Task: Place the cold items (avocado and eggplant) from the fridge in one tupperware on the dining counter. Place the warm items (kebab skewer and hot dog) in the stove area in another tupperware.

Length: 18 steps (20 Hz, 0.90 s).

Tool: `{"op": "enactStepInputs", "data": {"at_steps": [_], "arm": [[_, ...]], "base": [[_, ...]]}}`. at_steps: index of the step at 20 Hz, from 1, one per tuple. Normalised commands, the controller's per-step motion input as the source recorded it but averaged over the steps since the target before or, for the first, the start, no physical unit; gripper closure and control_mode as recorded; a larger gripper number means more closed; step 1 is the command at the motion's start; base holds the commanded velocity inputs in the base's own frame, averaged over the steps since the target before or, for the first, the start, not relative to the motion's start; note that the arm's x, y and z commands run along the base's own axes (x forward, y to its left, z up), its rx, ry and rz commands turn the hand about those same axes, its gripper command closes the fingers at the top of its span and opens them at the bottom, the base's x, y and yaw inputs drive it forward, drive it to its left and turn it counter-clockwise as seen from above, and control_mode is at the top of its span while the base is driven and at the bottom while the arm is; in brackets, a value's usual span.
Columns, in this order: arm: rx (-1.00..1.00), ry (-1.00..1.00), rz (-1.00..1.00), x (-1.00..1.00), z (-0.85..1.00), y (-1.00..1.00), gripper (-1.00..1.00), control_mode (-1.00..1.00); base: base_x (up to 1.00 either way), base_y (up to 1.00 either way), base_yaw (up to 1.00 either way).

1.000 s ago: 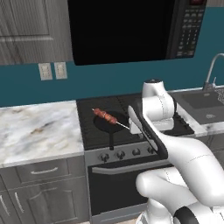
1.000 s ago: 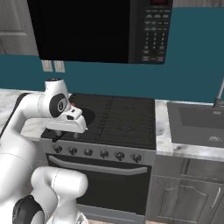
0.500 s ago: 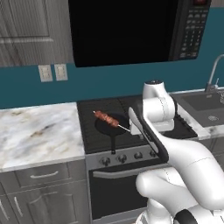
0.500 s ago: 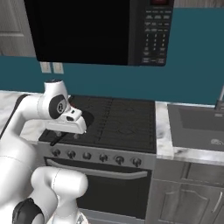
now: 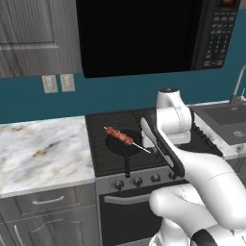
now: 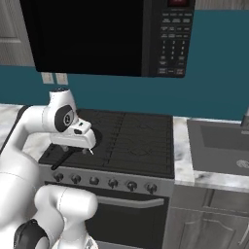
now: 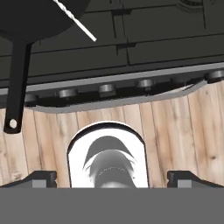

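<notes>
The claw [image 7: 112, 179] is wide open and holds nothing. It hangs over the stove's front edge [image 7: 131, 78]. Past it sits the black pan [image 5: 126, 144] with the kebab skewer [image 5: 121, 136] on top. A crooked grab could tip the skewer off.

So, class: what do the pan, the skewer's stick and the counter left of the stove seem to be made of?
Pan: dark matte metal, perhaps cast iron; black and unshiny. Skewer: browned meat chunks on a thin pale stick, wood or metal, unclear. Counter: polished marble look, white with grey-brown veins.
</notes>
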Motion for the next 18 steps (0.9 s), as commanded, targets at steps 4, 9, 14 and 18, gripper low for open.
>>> {"op": "enactStepInputs", "data": {"at_steps": [4, 9, 14, 18], "arm": [[0.00, -0.02, 0.00, 0.41, 0.00, 0.18, -1.00, -1.00], [0.00, -0.08, 0.09, 0.58, 0.00, 0.26, -1.00, -1.00], [0.00, -0.06, 0.17, 0.81, 0.00, 0.12, -1.00, -1.00], [0.00, -0.06, 0.20, 0.79, -0.04, 0.21, -1.00, -1.00]], "base": [[0.00, 0.00, 0.00], [0.00, 0.00, 0.00], [0.00, 0.00, 0.00], [0.00, 0.00, 0.00]]}}
